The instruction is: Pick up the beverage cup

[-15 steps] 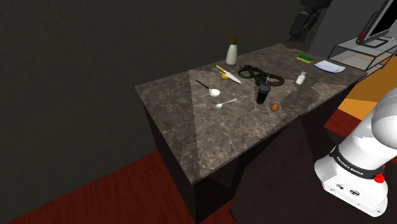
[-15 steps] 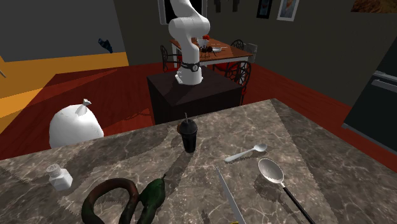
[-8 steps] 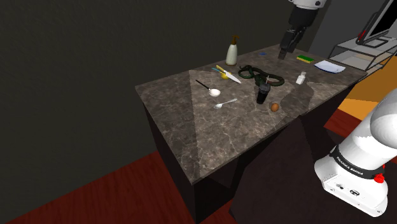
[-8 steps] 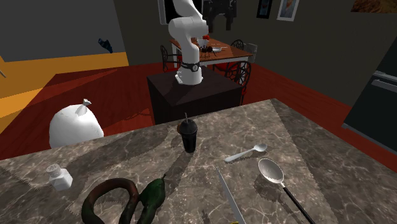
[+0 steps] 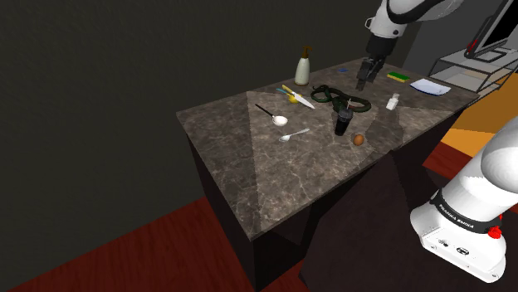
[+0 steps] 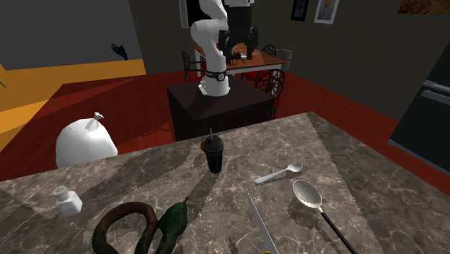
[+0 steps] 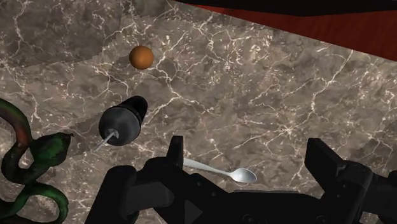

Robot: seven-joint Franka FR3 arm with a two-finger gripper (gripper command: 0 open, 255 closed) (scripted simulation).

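Observation:
The beverage cup (image 5: 342, 123) is a dark lidded cup with a thin straw, standing upright on the marble countertop (image 5: 274, 174) near its stand-side edge. My gripper (image 5: 364, 76) hangs open above the counter, on the robot stand's side of the cup and to the shoulder view's right of it. In the second exterior view the cup (image 6: 213, 153) is in the middle, and the gripper (image 6: 240, 42) is high behind it with both fingers apart. The wrist view looks down on the cup (image 7: 122, 121) from above; it lies outside the open gripper (image 7: 249, 159), beside one finger (image 7: 175, 153).
An orange ball (image 5: 359, 139) lies close to the cup. A spoon (image 5: 293, 134), ladle (image 5: 272, 115), knife (image 5: 297, 96), green coiled snake-like thing (image 5: 336, 98), white shaker (image 5: 392, 102), bottle (image 5: 303, 68) and sponge (image 5: 398, 76) share the counter. A white bag (image 6: 85, 142) sits by the counter.
The arm has swung the gripper down and toward the shoulder view's left, from off the counter's far corner to above the counter. The cup has not moved.

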